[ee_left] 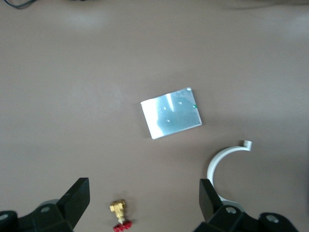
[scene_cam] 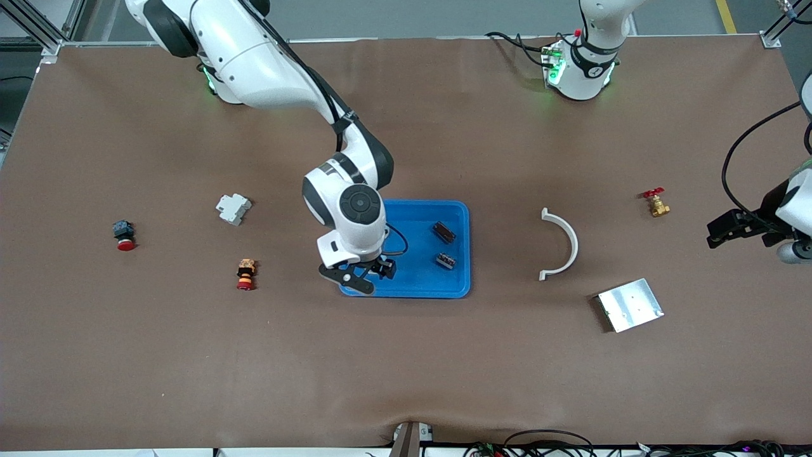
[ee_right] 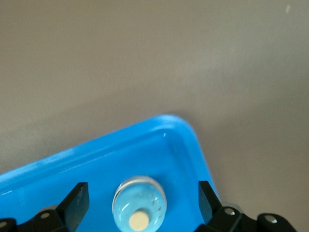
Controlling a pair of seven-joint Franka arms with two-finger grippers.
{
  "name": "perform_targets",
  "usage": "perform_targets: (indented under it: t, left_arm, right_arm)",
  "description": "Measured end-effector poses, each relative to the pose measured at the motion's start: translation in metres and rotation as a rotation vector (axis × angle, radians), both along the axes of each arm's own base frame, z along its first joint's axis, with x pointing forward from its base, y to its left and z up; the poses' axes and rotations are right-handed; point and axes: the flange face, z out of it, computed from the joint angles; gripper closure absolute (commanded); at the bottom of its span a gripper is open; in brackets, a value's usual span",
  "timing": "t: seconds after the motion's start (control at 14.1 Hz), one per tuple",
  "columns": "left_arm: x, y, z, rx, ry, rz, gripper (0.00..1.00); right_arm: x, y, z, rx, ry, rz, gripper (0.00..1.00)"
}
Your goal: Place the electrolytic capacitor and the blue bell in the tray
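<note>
The blue bell [ee_right: 140, 199], a pale blue dome with a cream button on top, lies on the floor of the bright-blue tray [scene_cam: 458, 212], in the corner nearest the front camera at the right arm's end. My right gripper [scene_cam: 369, 274] hangs just over it, open, with its fingertips [ee_right: 77, 200] apart on either side of the bell and not touching it. The front view hides the bell under that hand. Two small dark parts [scene_cam: 443, 231] [scene_cam: 446, 260] lie in the tray; I cannot tell whether either is the electrolytic capacitor. My left gripper [scene_cam: 726, 231] waits open at the left arm's end of the table.
A white curved bracket [scene_cam: 561, 244], a silvery metal plate [scene_cam: 630, 304] and a brass valve with a red handle [scene_cam: 655, 203] lie toward the left arm's end. A white block [scene_cam: 233, 208], a red push button [scene_cam: 124, 235] and an orange-red button [scene_cam: 246, 274] lie toward the right arm's end.
</note>
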Motion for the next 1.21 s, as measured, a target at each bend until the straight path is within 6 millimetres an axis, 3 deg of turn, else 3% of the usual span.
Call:
perform_targets:
  t: [0.28,0.78,0.92,1.21]
  left_arm:
    - [-0.011,0.006,0.018,-0.015,-0.005,0.028,0.00]
    - [-0.011,0.007,0.017,-0.014,0.000,0.029,0.00]
    - [-0.010,0.006,0.014,-0.008,0.005,0.030,0.00]
    - [-0.009,0.003,0.009,0.013,0.017,0.033,0.00]
  right_arm:
    - [0.019,-0.045,0.044,-0.033,0.046,0.069,0.00]
    - [0.042,-0.118,0.103,-0.042,0.072,0.167,0.00]
    - [0.051,-0.153,0.118,-0.041,0.072,0.201,0.00]
    - [0.065,-0.244,0.156,-0.041,0.099,0.244,0.00]
